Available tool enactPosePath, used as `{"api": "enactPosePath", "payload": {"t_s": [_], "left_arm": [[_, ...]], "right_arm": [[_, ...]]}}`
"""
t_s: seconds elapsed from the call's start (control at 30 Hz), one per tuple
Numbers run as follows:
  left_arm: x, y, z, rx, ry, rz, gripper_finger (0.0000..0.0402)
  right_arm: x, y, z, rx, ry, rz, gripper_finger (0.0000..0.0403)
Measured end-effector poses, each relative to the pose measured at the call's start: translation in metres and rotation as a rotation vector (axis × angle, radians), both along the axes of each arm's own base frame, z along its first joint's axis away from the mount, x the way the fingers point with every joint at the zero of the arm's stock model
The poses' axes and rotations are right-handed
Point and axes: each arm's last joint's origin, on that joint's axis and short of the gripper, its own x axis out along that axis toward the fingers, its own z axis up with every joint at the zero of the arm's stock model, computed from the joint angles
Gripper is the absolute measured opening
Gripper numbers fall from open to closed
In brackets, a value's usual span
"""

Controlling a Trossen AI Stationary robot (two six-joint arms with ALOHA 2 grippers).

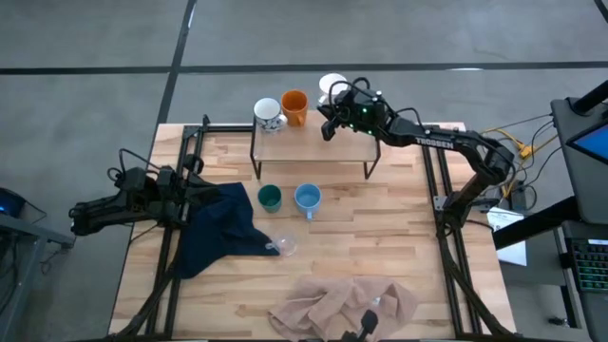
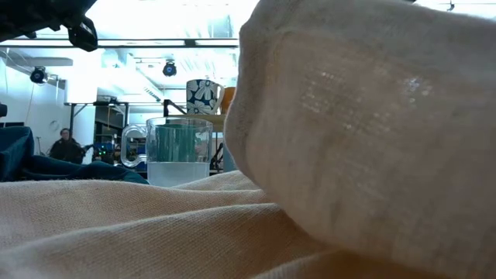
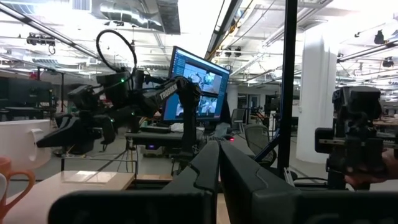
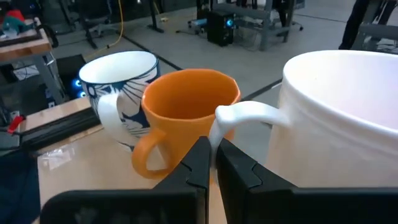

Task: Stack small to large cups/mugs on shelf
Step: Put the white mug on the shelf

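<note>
On the shelf (image 1: 313,150), at its far left, stand a white mug with a dark pattern (image 1: 269,114) and an orange mug (image 1: 294,106). To their right is a plain white mug (image 4: 336,118), with my right gripper (image 4: 212,155) shut on its handle. A dark green mug (image 1: 270,198), a light blue mug (image 1: 307,198) and a clear glass cup (image 1: 283,245) stand on the tabletop. My left gripper (image 3: 217,168) waits shut at the table's left side, above the dark blue cloth (image 1: 223,228). My right gripper pinches the white mug's handle (image 4: 231,114) between its two fingers, at the handle's outer curve. The fingers come about level from the table's right side. The mug stays upright beside the orange mug. Its base is out of view, so I cannot tell whether it rests on the shelf.
A crumpled beige cloth (image 1: 342,304) lies at the near edge and fills most of the low view. The dark blue cloth lies left of the green mug. The right half of the shelf board is bare. Black rails (image 1: 439,204) run along the table's sides.
</note>
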Motion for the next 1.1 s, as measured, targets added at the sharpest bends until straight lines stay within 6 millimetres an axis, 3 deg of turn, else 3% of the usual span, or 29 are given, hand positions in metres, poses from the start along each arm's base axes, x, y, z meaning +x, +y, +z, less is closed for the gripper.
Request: {"api": "enactPosePath", "payload": {"t_s": [0.33, 1.1], "left_arm": [[0.000, 0.000, 0.000, 0.000, 0.000, 0.000, 0.0000], [0.000, 0.000, 0.000, 0.000, 0.000, 0.000, 0.0000]], "right_arm": [[0.002, 0.016, -0.018, 0.012, -0.021, 0.037, 0.0011], [0.005, 0.027, -0.027, 0.045, 0.004, 0.166, 0.0011]]}}
